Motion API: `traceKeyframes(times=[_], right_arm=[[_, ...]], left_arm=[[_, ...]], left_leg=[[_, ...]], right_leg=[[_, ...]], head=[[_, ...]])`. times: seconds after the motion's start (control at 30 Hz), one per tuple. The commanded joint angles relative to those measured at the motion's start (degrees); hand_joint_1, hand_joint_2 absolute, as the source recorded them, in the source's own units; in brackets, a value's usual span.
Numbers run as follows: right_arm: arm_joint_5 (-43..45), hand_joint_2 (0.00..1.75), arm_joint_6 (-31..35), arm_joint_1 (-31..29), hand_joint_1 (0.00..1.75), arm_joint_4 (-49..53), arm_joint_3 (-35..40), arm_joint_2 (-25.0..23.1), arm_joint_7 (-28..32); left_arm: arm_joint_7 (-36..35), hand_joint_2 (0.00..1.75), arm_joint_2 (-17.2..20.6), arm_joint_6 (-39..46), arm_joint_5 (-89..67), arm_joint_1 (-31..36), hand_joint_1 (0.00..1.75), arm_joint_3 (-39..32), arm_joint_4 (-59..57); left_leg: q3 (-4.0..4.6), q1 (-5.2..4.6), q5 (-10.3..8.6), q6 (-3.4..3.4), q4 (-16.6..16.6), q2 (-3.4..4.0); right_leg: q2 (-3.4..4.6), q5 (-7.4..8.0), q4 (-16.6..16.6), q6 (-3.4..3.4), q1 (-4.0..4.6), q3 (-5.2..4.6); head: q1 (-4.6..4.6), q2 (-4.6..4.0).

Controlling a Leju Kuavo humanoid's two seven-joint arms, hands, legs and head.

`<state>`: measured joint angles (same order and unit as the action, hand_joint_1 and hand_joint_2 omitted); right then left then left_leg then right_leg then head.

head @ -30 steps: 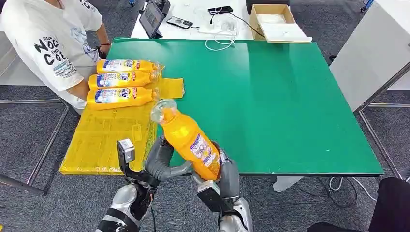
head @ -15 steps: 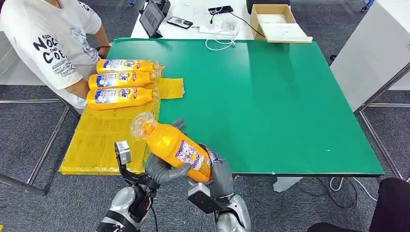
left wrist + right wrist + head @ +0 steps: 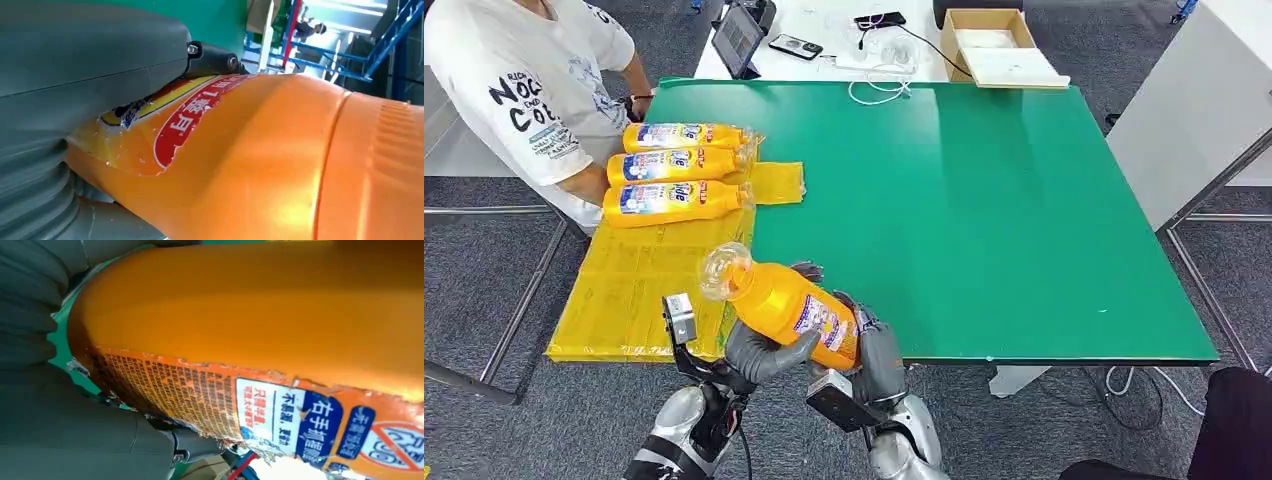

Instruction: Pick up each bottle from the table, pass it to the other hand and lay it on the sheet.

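You see three bottles (image 3: 679, 168) lying on the sheet (image 3: 634, 285); a fourth bottle (image 3: 789, 305), gripped by both left hand (image 3: 759, 350) and right hand (image 3: 869, 350), is mid-handover.

Left hand (image 3: 759, 352) and right hand (image 3: 876, 345) both gripping bottle (image 3: 789, 305).

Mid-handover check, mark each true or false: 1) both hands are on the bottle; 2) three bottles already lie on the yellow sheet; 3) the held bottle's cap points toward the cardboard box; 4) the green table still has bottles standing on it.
1) True: the left hand and right hand both grip the held bottle.
2) True: three bottles lie on the yellow sheet.
3) False: its cap points toward the sheet side.
4) False: no bottles stand on the green table.
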<state>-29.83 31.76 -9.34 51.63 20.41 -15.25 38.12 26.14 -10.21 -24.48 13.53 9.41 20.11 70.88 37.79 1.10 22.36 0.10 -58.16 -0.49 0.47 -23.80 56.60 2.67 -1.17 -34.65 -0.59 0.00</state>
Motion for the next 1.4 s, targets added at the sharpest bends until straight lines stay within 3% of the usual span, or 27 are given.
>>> traceKeyframes(times=[0.03,0.07,0.1,0.13,0.17,0.2,0.33,0.4,0.53,0.77,0.9,1.07,1.17,1.2,1.27,1.4], right_arm=[[-0.5,1.75,-1.1,-2.5,1.75,-5.7,1.0,0.4,-0.9],[-0.2,1.75,-2.6,-2.6,1.61,-5.7,1.4,0.5,-1.1],[-0.2,1.75,-3.3,-2.5,1.13,-5.5,1.7,0.7,-1.2],[-0.2,1.75,-3.3,-2.5,1.13,-5.5,1.7,0.7,-1.2],[-0.2,1.75,-3.3,-2.5,0.00,-5.5,1.7,0.7,-1.2],[0.0,0.00,-4.1,-2.1,0.00,-4.3,1.9,0.7,-1.4],[0.4,0.00,-6.8,-1.1,0.00,-0.5,2.6,1.5,-2.1],[2.6,0.00,-9.2,0.4,0.00,5.5,2.8,2.4,-1.0],[5.5,0.00,-14.4,2.9,0.00,17.0,3.1,4.4,-2.6],[5.6,0.00,-14.6,3.2,0.00,16.8,3.1,4.4,-2.7],[9.6,0.00,-17.9,3.7,0.00,25.0,3.3,5.5,-0.4],[14.2,0.00,-9.5,5.7,0.00,35.6,0.1,3.6,1.4],[17.3,0.00,-7.0,5.6,0.00,36.6,-1.3,3.4,1.8],[19.2,0.00,-5.4,5.3,0.00,37.3,-2.0,3.2,1.9],[19.7,0.00,-5.3,5.0,0.00,37.1,-1.9,3.6,1.9],[21.9,0.00,-2.6,4.8,0.00,38.3,-2.5,3.5,1.9]], left_arm=[[0.1,1.75,1.2,2.0,-2.3,2.2,1.75,1.9,-2.3],[0.1,1.75,1.0,2.4,-2.4,2.2,1.75,1.6,-2.4],[0.1,1.75,1.0,2.5,-2.4,2.3,1.75,1.5,-2.6],[0.1,1.75,1.0,2.5,-2.4,2.3,1.75,1.5,-2.6],[0.1,1.75,1.0,2.5,-2.4,2.3,1.75,1.5,-2.6],[0.1,1.75,0.9,2.8,-2.5,2.3,1.75,1.1,-2.6],[0.0,1.75,0.6,4.8,-3.4,2.4,1.75,-0.3,-2.4],[1.7,1.75,0.6,12.6,-9.3,3.4,1.75,-1.9,-1.9],[2.0,1.75,0.1,18.3,-13.8,6.5,1.75,-5.7,-2.8],[2.0,1.75,-0.1,18.3,-14.0,6.3,1.75,-5.6,-3.0],[4.5,1.75,-0.4,31.1,-19.1,11.3,1.75,-12.0,-6.0],[7.4,1.75,1.6,45.4,-27.8,19.3,1.75,-19.3,-15.4],[7.4,1.75,3.4,53.4,-36.3,23.3,1.75,-20.1,-23.0],[4.5,1.75,5.2,59.3,-44.3,25.6,1.75,-18.7,-28.8],[5.3,1.75,5.7,59.3,-44.1,26.5,1.75,-19.3,-31.0],[0.1,1.75,7.7,63.9,-53.6,29.3,1.75,-18.6,-40.6]], left_leg=[[-0.31,-0.01,0.09,0.05,0.0,0.01],[-0.21,0.00,0.06,0.04,0.0,0.01],[-0.29,0.00,0.10,0.05,0.0,0.04],[-0.15,0.00,0.04,0.03,0.0,0.01],[-0.33,0.01,0.11,0.06,0.0,0.03],[-0.27,0.00,0.07,0.05,0.0,0.01],[-0.31,0.00,0.11,0.05,0.0,0.04],[-0.30,-0.01,0.11,0.05,0.0,0.00],[0.02,0.00,0.00,0.03,0.0,-0.11],[-0.17,-0.02,0.02,0.04,0.0,-0.06],[-0.27,0.01,0.11,0.05,0.0,0.02],[-0.04,0.02,0.00,0.00,0.0,0.03],[-0.13,0.04,-0.03,-0.01,0.0,-0.06],[-0.27,0.06,0.01,0.00,0.0,-0.07],[-0.28,0.04,-0.02,0.00,0.0,-0.02],[-0.25,0.05,-0.01,-0.02,0.0,0.01]], right_leg=[[-0.06,-0.10,-0.1,-0.12,0.03,0.31],[-0.05,-0.05,-0.1,-0.09,0.02,0.21],[-0.04,-0.09,0.0,-0.12,0.03,0.29],[-0.04,-0.04,0.0,-0.08,0.02,0.16],[-0.06,-0.10,-0.1,-0.13,0.05,0.34],[-0.06,-0.07,-0.1,-0.12,0.03,0.28],[-0.04,-0.10,0.0,-0.14,0.04,0.31],[-0.09,-0.12,0.0,-0.15,0.03,0.32],[-0.15,-0.04,0.0,-0.07,0.02,0.02],[-0.14,-0.04,0.0,-0.09,0.01,0.17],[-0.09,-0.10,0.0,-0.15,0.04,0.26],[-0.06,-0.02,0.1,-0.16,0.05,-0.01],[-0.16,-0.04,0.0,-0.15,0.06,0.10],[-0.20,-0.09,0.0,-0.19,0.08,0.25],[-0.12,-0.06,0.0,-0.15,0.06,0.26],[-0.07,-0.06,0.0,-0.15,0.06,0.25]], head=[[0.02,0.00],[0.02,0.00],[0.04,0.00],[0.02,0.00],[0.02,0.00],[0.02,0.00],[0.02,0.00],[0.02,0.00],[0.02,0.00],[0.00,0.00],[0.02,0.00],[0.04,0.00],[0.02,0.00],[0.02,0.00],[0.02,0.00],[0.02,0.00]])
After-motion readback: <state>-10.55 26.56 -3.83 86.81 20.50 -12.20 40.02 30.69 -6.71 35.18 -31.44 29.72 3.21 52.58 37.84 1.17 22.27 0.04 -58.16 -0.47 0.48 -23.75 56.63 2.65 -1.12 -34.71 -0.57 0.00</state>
